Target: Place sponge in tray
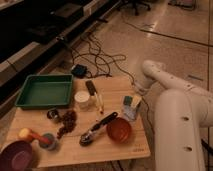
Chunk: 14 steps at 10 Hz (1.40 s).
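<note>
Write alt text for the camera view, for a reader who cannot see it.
A robot's gripper is down at the sponge near the right edge of a wooden table. The green tray sits at the table's far left corner, and a white cup stands between them.

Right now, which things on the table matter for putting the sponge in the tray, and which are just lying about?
Job: sponge, green tray, gripper at the sponge, near the right edge of the table.
Lying about: white cup, red bowl, purple bowl, spoon.
</note>
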Each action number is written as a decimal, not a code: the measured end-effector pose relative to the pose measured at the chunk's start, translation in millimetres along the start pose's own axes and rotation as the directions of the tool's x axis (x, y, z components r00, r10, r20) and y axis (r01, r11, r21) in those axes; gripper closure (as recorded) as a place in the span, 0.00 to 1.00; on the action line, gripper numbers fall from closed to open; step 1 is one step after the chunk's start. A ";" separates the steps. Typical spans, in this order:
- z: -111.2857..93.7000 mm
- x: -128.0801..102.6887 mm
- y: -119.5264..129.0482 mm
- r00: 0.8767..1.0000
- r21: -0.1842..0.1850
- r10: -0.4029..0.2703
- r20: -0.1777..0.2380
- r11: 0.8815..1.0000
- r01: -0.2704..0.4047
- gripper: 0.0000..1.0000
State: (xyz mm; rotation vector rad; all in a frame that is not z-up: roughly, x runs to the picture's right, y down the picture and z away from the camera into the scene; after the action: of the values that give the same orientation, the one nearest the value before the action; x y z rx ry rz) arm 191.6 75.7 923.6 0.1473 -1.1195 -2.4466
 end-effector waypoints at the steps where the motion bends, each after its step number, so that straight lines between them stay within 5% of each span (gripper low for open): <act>1: 1.1 -0.1 0.1 1.000 0.002 0.000 0.002 1.000 0.000 0.20; 5: 11.2 1.2 1.6 1.000 0.039 0.009 0.003 0.999 -0.009 0.26; 10: 15.3 5.2 4.5 1.000 0.065 0.008 -0.007 0.998 -0.007 0.77; 14: 3.3 15.6 5.3 1.000 0.046 -0.011 -0.009 0.999 0.012 0.82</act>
State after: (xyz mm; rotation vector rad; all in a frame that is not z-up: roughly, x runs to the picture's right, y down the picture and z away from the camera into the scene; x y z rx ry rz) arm 178.6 68.2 931.1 0.1792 -1.1749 -2.4289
